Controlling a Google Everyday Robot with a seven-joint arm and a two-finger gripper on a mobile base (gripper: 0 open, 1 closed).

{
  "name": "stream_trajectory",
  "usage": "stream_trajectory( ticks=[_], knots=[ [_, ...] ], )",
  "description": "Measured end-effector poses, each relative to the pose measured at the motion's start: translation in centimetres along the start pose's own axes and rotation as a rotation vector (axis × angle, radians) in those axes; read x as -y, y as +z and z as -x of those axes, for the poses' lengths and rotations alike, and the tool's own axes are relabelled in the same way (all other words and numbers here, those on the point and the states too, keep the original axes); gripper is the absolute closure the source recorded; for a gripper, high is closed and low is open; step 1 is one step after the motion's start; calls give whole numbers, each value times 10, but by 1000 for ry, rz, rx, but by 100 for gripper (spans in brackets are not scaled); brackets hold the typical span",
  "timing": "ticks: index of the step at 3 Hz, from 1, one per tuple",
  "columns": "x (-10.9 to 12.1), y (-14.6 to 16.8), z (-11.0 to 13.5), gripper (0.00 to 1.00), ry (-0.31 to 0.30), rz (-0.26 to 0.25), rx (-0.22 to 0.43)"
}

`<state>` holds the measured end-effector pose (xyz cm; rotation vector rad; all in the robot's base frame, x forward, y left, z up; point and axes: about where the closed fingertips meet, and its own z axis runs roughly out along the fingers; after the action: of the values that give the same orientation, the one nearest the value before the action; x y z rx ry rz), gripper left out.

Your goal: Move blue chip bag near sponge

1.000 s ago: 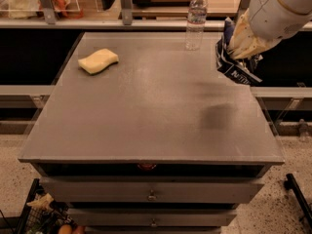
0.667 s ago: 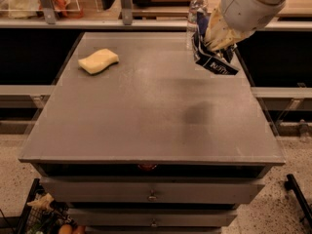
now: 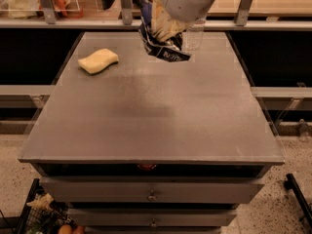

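Observation:
The blue chip bag (image 3: 163, 48), crumpled navy foil with white lettering, hangs in the air above the far middle of the grey table (image 3: 151, 111). My gripper (image 3: 158, 26) is shut on the bag's top, with the white arm coming in from the upper right. The pale yellow sponge (image 3: 98, 61) lies flat on the table at the far left, well to the left of the bag.
A clear plastic water bottle (image 3: 194, 34) stands at the far edge just right of the bag, partly hidden by the arm. A rail with posts (image 3: 126, 6) runs behind the table. Drawers (image 3: 152, 191) sit under the front edge.
My gripper has carried the bag leftward from the table's far right, past the water bottle, toward the far middle. The sponge has not moved.

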<state>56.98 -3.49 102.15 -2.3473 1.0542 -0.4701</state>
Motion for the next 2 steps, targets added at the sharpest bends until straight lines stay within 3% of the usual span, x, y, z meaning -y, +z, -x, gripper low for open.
stream_trajectory(
  ticks=[1,2],
  knots=[
    [30,26,36,100,-111,-5,42],
    [72,90,71,100,-207,-8,61]
  ],
)
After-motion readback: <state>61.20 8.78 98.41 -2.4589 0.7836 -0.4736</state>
